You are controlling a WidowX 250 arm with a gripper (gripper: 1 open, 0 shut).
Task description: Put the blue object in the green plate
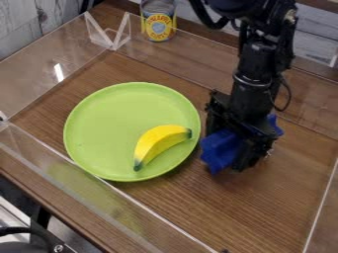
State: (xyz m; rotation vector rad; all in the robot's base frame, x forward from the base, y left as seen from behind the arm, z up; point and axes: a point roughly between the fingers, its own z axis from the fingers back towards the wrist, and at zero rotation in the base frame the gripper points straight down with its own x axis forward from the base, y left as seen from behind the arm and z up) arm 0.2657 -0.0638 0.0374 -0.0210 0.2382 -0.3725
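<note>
Green plate (pixel 106 124): left of centre in the frame, round, its raised rim whole in view; the near-right part of that rim runs just beside the blue block.
Banana (pixel 161 145): yellow, lying in the right part of the plate, close to the rim.
Blue block (pixel 220 152): right of centre, on the wooden table (pixel 199 212), outside the plate, partly hidden under the black fingers (pixel 239 135).
Block's long axis: slanting, from lower left up toward the right; which end is the front cannot be told.
Fingers: down over the middle of the block; whether they grip it or only surround it cannot be told.
Arm (pixel 264 49): black, entering from the top edge, right of centre.
Open room: bare wood below the block and along the lower right; bare wood also above the plate.
Can (pixel 158 20): top edge of the frame, well apart from the block.
</note>
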